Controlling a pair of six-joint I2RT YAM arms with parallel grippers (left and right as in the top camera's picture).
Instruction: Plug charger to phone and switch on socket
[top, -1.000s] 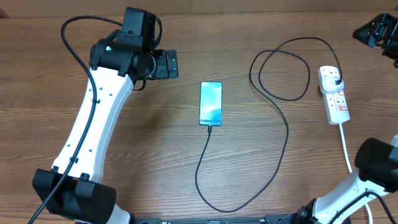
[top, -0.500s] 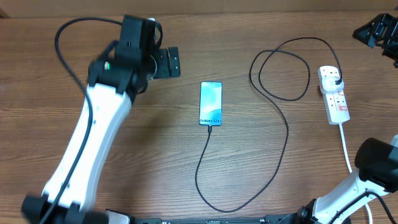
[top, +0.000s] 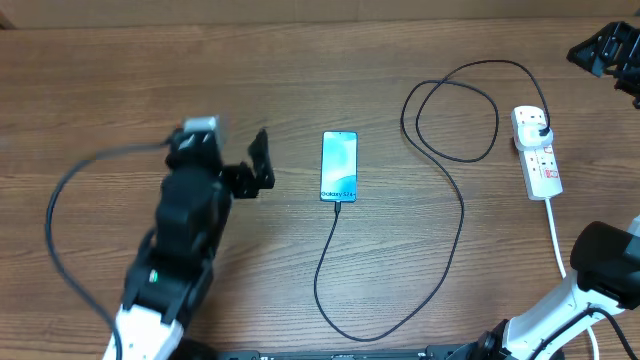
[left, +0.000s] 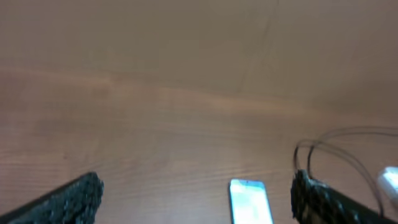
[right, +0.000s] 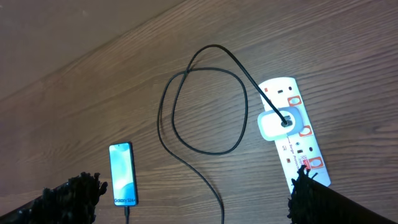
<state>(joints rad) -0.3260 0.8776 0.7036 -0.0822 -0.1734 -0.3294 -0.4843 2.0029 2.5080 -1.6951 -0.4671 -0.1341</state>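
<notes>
The right pincer (right: 196, 183), wide open and empty, hovered beyond the socket's (top: 537, 150) far end. The socket lay lengthwise toward the robot, the phone (top: 339, 166) well to its left, the charger (top: 463, 212) looping between.

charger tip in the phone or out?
In, as far as it shows: the tip of the charger sits against the bottom edge of the phone in the overhead view, and the screen is lit.

Left arm (top: 180, 250) blurred in overhead; left wrist view soft, phone (left: 250, 200) cut by bottom edge; socket (right: 298, 149) near end hidden behind a finger (right: 317, 202) of the right pincer (right: 196, 183), switch positions too small to read.
</notes>
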